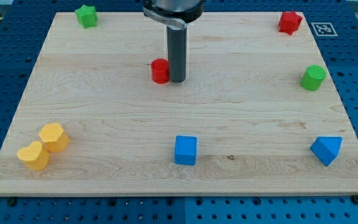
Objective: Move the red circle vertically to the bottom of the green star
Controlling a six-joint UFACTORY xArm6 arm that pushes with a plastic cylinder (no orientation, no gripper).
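Observation:
The red circle (160,71) is a small red cylinder standing on the wooden board, a little left of the board's centre in the upper half. My tip (177,80) rests right against the red circle's right side. The green star (86,15) sits at the board's top left corner, well up and to the left of the red circle.
A red star (289,22) sits at the top right. A green cylinder (313,77) is at the right edge. A blue cube (185,150) and a blue triangle (326,150) lie near the bottom. Two yellow blocks (53,137) (33,155) sit at the bottom left. The wooden board's (104,106) edges border a blue pegboard.

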